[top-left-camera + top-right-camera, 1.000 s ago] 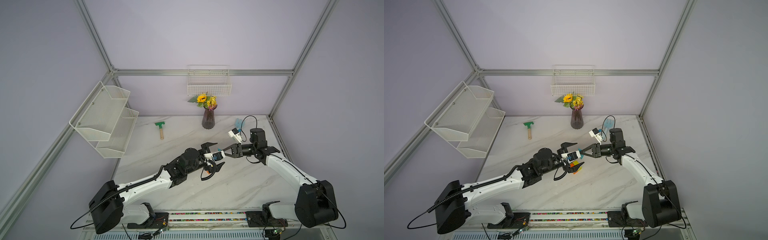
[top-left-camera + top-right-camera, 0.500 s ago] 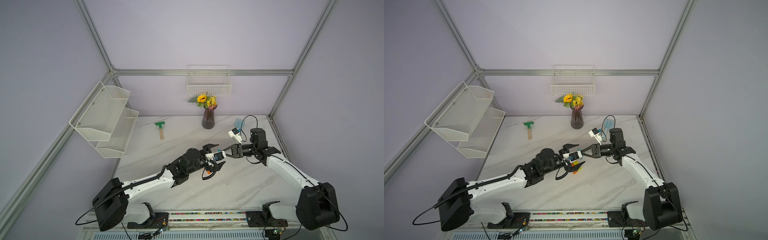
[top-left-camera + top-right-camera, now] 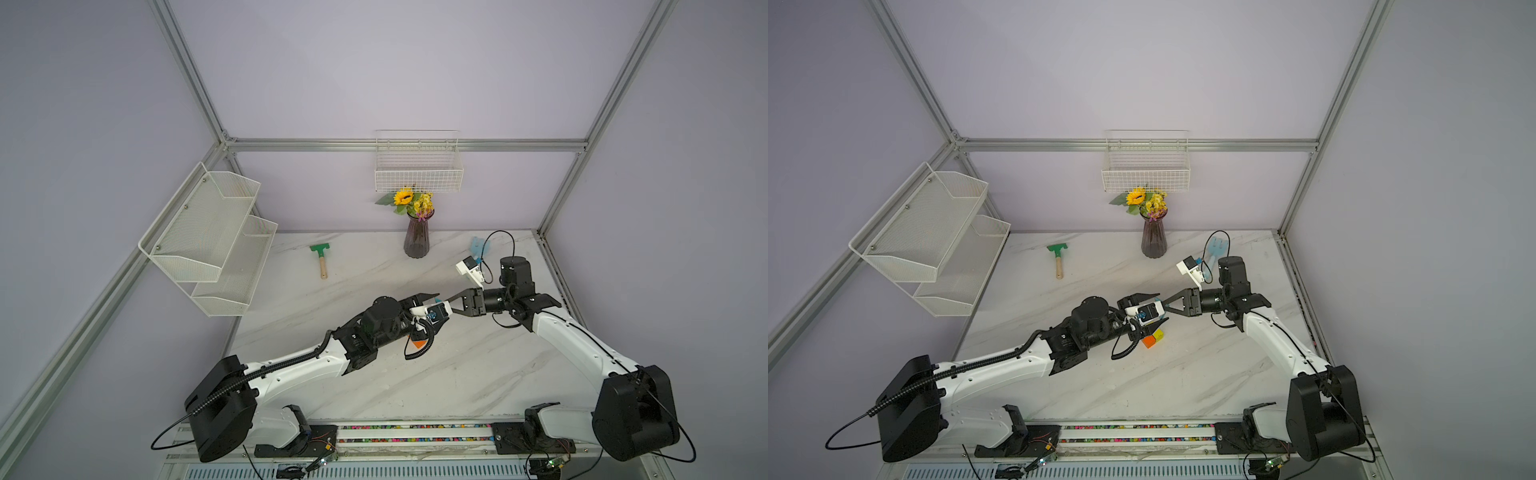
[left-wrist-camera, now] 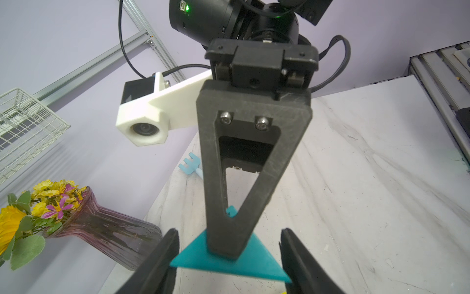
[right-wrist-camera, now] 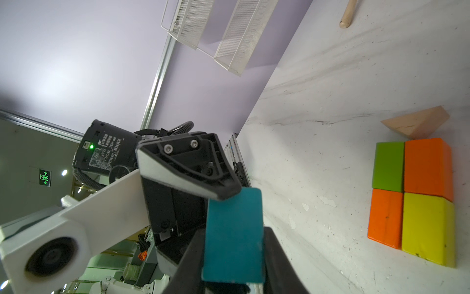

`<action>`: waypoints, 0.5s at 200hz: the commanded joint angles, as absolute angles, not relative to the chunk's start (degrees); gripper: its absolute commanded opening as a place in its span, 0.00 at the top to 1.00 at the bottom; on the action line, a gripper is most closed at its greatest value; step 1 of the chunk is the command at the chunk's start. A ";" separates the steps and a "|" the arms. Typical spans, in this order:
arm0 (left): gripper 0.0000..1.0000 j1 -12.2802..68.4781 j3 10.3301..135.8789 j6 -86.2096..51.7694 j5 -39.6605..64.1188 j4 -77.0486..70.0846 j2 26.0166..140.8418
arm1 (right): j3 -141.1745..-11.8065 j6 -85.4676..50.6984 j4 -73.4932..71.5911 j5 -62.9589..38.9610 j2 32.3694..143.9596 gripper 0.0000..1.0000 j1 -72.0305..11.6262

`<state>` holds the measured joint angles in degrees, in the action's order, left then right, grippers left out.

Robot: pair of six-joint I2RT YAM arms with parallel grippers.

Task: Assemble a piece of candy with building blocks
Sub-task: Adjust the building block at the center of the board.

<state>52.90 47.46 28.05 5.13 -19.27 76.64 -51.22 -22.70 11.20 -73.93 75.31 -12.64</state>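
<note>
My left gripper (image 4: 229,244) reaches to the middle of the desk (image 3: 478,374). Its jaws stand either side of the teal triangle (image 4: 256,262), one at each end of its long edge. Whether they press on it I cannot tell. My right gripper (image 3: 450,306) comes in from the right edge and is clamped on the triangle's two flat faces, holding it in the air above mid-desk. I judge this a hand-over. With the faces pinched the piece cannot be laid flat, but held by its ends it can.

Below, near the desk's middle, the candy's body lies built. The green block (image 5: 387,166) and orange block (image 5: 428,168) sit side by side, joined by a second orange (image 5: 385,217) and the yellow block (image 5: 427,229), all touching in a rectangle. The tan triangle (image 5: 417,124) lies at the green-orange end, touching or just off it, a little askew. The orange-yellow end is bare, and I take that for the teal's place.

Around are wire shelves (image 3: 208,232) on the left wall, a rake (image 3: 320,251) near the far edge, a vase (image 3: 417,241) at that edge's middle and a fork (image 3: 1216,248) by the far right corner. All are well apart from the blocks. Only my left arm (image 3: 299,370) and its coiled cable (image 3: 1126,352) hang over them.
</note>
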 commanded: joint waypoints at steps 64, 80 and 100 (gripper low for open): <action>0.82 53.07 49.50 26.73 4.10 -15.86 76.26 | -52.63 -20.83 13.58 -70.92 74.38 0.59 -13.06; 0.84 53.09 49.18 24.72 3.35 -15.18 75.48 | -53.15 -20.81 13.67 -67.63 73.63 0.53 -13.04; 0.87 53.09 48.87 22.20 2.87 -13.79 74.74 | -53.54 -20.71 13.32 -65.00 73.04 0.51 -12.92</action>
